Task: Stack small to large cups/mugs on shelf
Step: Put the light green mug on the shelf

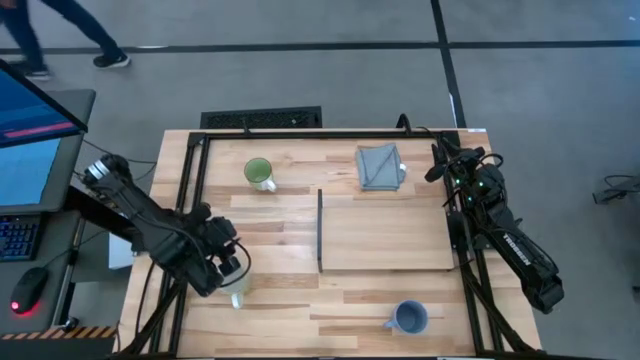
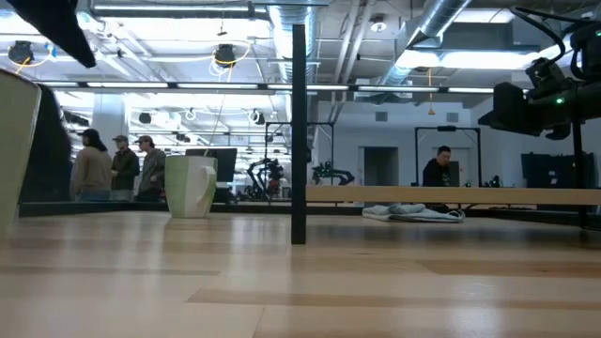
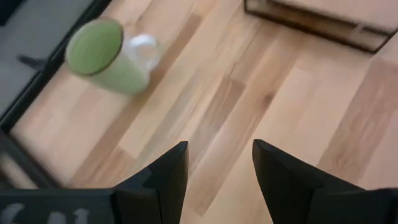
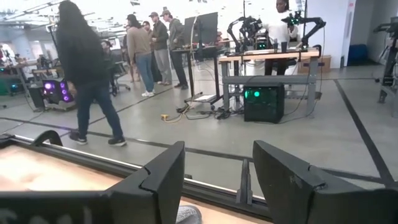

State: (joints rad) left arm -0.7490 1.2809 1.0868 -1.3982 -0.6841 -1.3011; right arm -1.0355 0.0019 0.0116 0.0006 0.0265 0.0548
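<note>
The white mug with a green inside (image 1: 259, 173) stands upright at the far left of the table; it also shows in the left wrist view (image 3: 102, 56) and the low view (image 2: 191, 186). The cream-white mug (image 1: 238, 297) stands near the left front, just beside my left gripper (image 1: 236, 260), which hovers open and empty (image 3: 217, 168). The blue-grey mug (image 1: 408, 318) stands at the near edge, right of the middle. The light-wood shelf (image 1: 390, 238) lies mid-table, its dark strip (image 1: 320, 230) on the left. My right gripper (image 1: 440, 162) waits open at the far right (image 4: 217, 174).
A folded grey cloth (image 1: 380, 165) lies beyond the shelf's far edge. A dark metal frame (image 1: 190, 180) runs around the table. People stand and walk in the room beyond the table (image 4: 93, 68). Bare tabletop (image 1: 280, 230) lies between the left gripper and the shelf.
</note>
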